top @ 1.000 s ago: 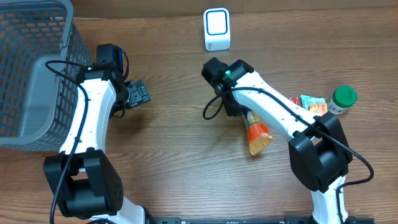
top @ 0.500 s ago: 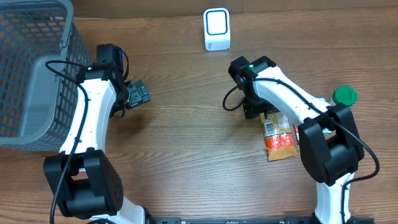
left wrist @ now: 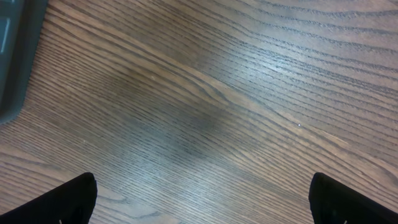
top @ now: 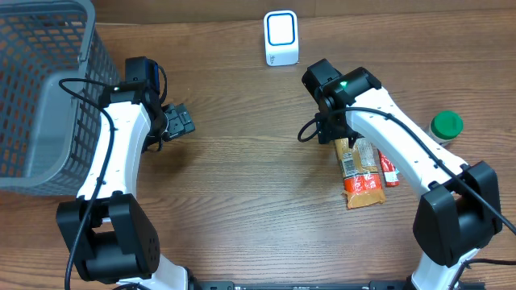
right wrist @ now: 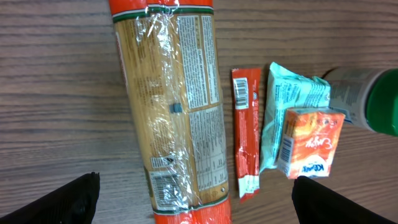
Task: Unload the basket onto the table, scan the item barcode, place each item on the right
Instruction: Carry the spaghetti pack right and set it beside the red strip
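Right wrist view: the right gripper (right wrist: 199, 202) hangs wide open above the pasta pack (right wrist: 174, 106), which lies flat on the table (right wrist: 56, 93) beside a red sachet (right wrist: 247, 130). The left gripper (left wrist: 205, 200) is also spread wide. The scanner (top: 281, 38) stands well apart from the pack.

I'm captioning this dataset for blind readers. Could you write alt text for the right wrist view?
A long clear spaghetti package with orange-red ends lies on the wooden table. To its right lie a red stick packet, a teal pouch, a small orange carton and a green-lidded jar. The open right gripper frames them from the bottom corners.
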